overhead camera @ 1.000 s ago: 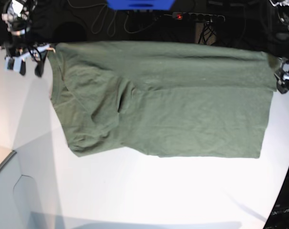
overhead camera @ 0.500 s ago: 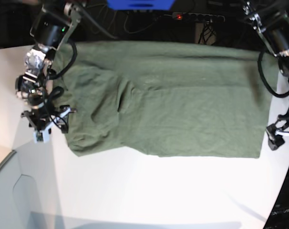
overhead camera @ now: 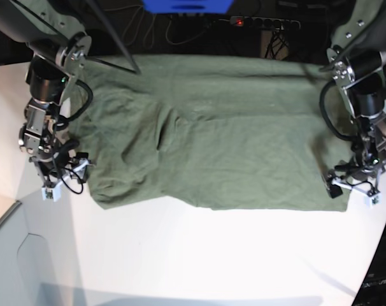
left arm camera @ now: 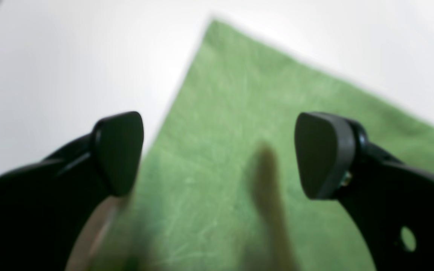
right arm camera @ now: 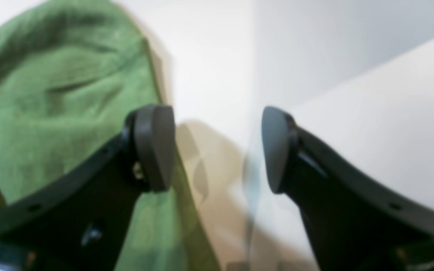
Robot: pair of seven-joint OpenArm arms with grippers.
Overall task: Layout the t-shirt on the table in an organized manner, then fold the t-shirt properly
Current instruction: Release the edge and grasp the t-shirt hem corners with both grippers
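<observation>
The olive green t-shirt (overhead camera: 231, 140) lies spread across the far half of the white table (overhead camera: 212, 255), with creases bunched at its left end. My left gripper (overhead camera: 353, 192) hangs open over the shirt's near right corner. In the left wrist view the gripper (left arm camera: 219, 154) has nothing between its fingers, and the cloth (left arm camera: 232, 113) lies below, narrowing to a corner. My right gripper (overhead camera: 64, 182) is open at the shirt's near left edge. In the right wrist view the gripper (right arm camera: 217, 148) straddles that edge, one finger over the cloth (right arm camera: 51, 94) and the other over bare table.
Behind the table's far edge are dark cables, a power strip (overhead camera: 263, 22) with a red light and a blue object (overhead camera: 186, 5). A grey panel (overhead camera: 27, 268) sits at the near left. The table's curved edge runs close by the left gripper.
Both arms have come from the shirt's far corners down to its near corners. In the last half second the left gripper shifted inward over the near right corner.
</observation>
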